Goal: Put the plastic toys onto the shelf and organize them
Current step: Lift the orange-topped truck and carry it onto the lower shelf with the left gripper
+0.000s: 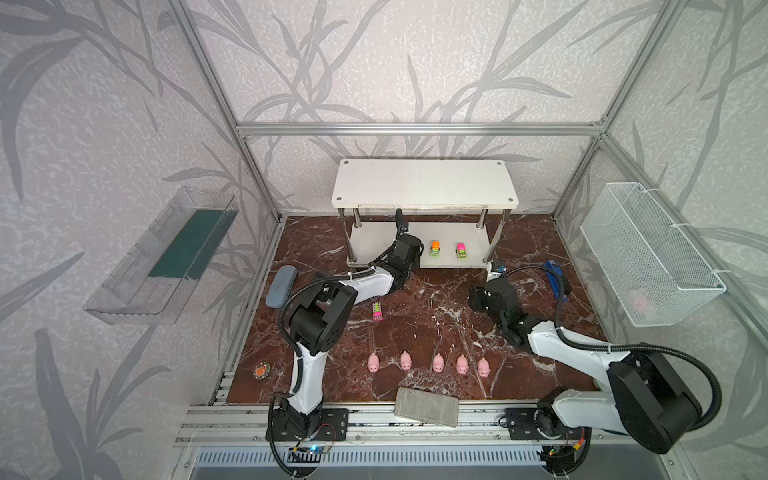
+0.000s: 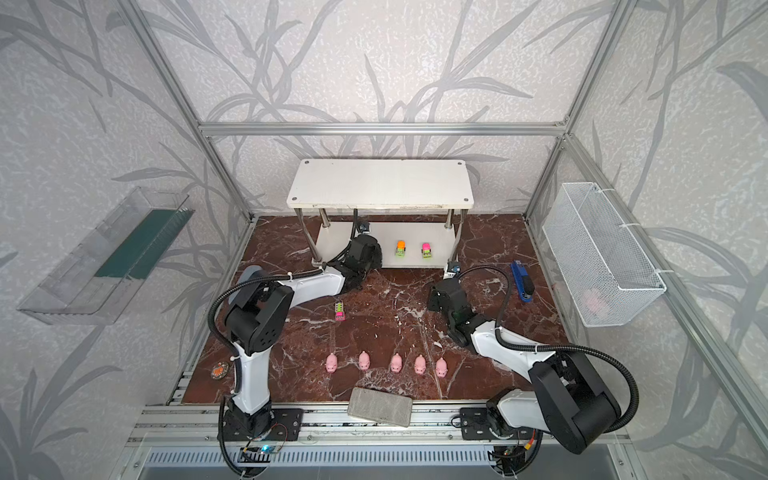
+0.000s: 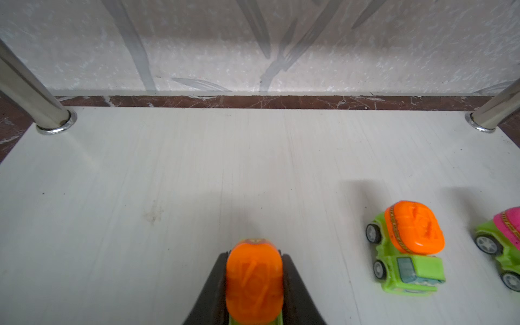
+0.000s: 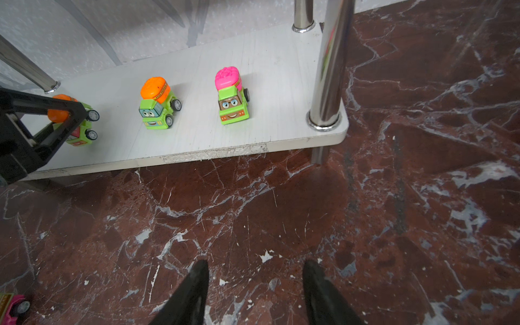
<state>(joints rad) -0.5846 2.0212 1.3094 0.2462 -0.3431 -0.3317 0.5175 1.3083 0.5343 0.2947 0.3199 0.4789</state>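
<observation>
white 2-tier chrome-post shelf (image 1: 424,183), back edge of tabletop (image 1: 436,299) | left gripper (image 3: 254,257) clamping orange-topped lime plastic truck (image 3: 254,284) at lower board (image 3: 168,174) front edge, beside 2 shelved trucks (image 3: 408,247) | right gripper (image 4: 256,264) part-spread, empty | step: shelving truck 3; next: release, back out level | 5 pink plastic pigs (image 1: 437,363) wait, tabletop front edge

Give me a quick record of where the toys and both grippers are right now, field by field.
left gripper: shut on a third truck, orange-topped, over the shelf's lower board
right gripper: open, empty, over the tabletop in front of the shelf
trucks standing on lower board: orange-topped truck, pink-topped truck
truck off shelf: pink-and-green truck on the tabletop
pigs: five pink pigs in a row on the tabletop
top board: no toys on it
</observation>
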